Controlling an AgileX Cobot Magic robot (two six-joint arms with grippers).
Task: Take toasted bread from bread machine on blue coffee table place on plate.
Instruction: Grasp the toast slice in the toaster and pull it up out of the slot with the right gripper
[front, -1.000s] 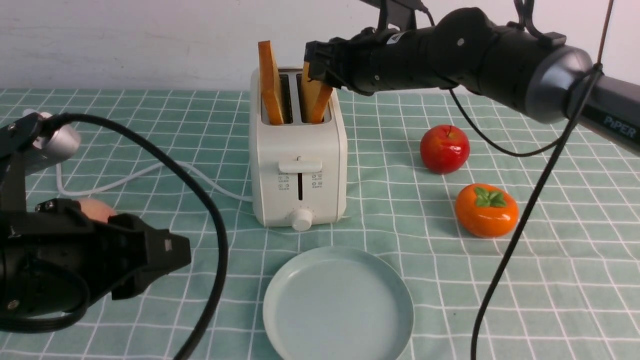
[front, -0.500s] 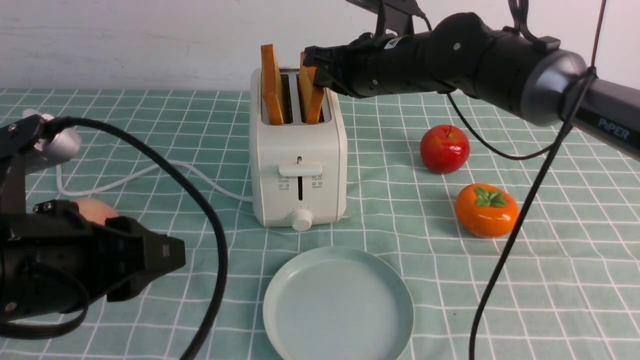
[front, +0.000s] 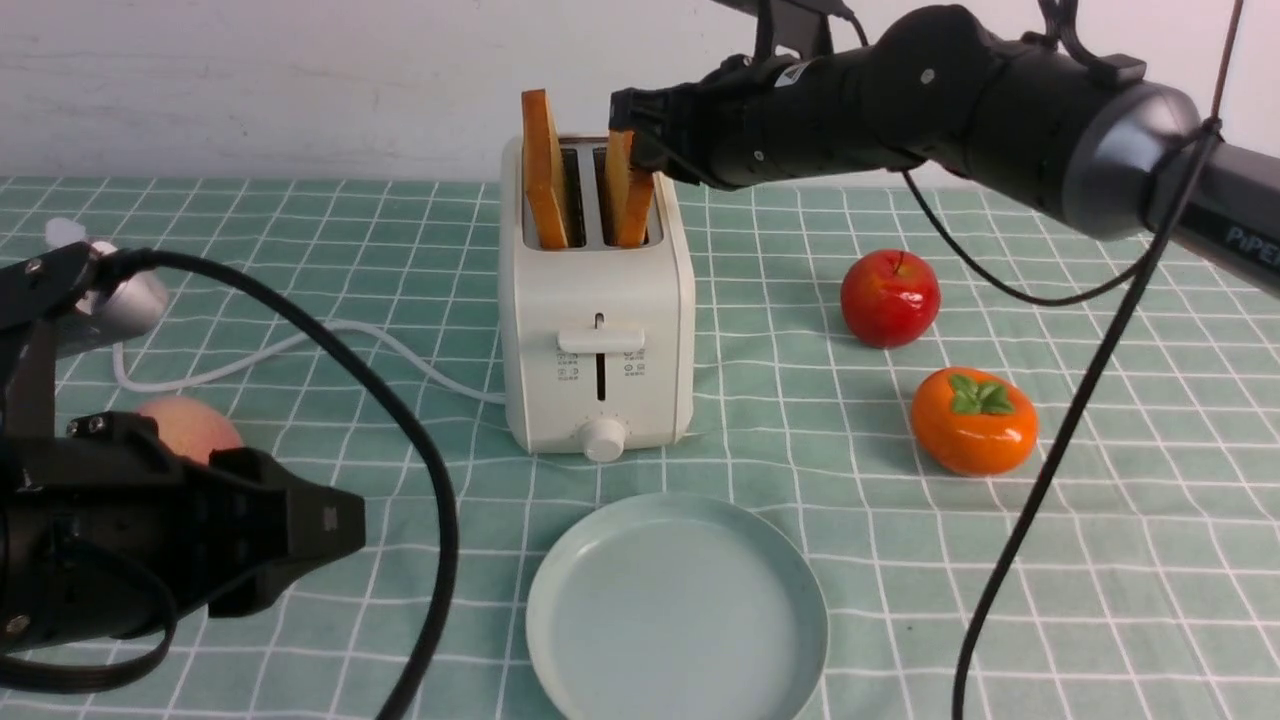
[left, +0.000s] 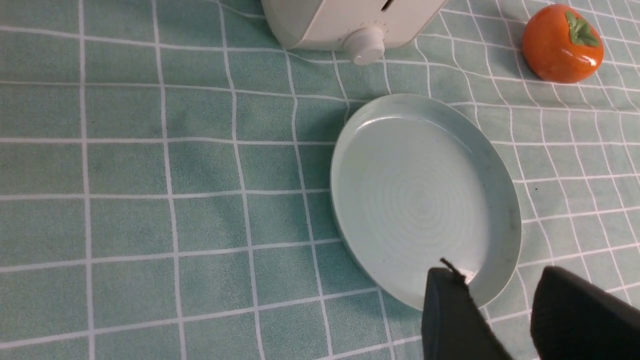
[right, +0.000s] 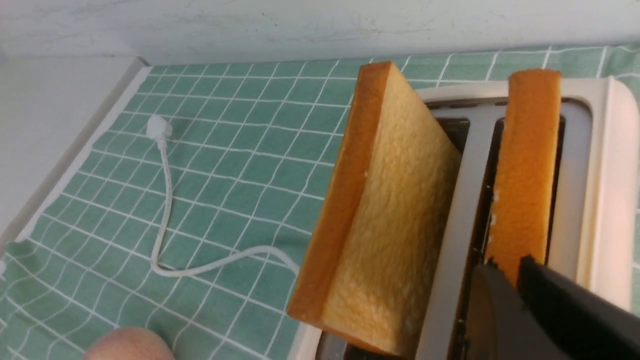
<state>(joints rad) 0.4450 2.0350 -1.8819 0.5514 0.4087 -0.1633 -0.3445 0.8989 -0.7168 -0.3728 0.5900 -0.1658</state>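
Two thick square slices of toasted bread, pale golden on the faces and orange-brown at the crust, standing on edge in the white boxy two-slot bread machine (front: 540, 330) near the middle of the blue coffee table (front: 1150, 560), a wide surface under mint-green cloth with a white grid. Left-slot slice (front: 543, 170) free, rising well above its slot. Right-slot slice (front: 628, 212) lower, nipped at its top corner by the black right gripper (front: 638, 150), reaching in from the right with fingers drawn almost together, only a thin slit between them in the right wrist view. Round pale blue-green plate (front: 676, 600) flat on the cloth just in front of the bread machine's knob. Black left gripper (front: 335, 520) hovering well above the table at the left front, near the plate's rim, fingers (left: 450, 310) parted with a clear gap and holding nothing. Glossy red apple (front: 890, 298) and orange persimmon with a green leaf cap (front: 973, 425) to the right of the bread machine, well apart from it. Pinkish peach (front: 190, 428) partly hidden behind the left arm. White cord (front: 300, 345) trailing left from the bread machine across the cloth.
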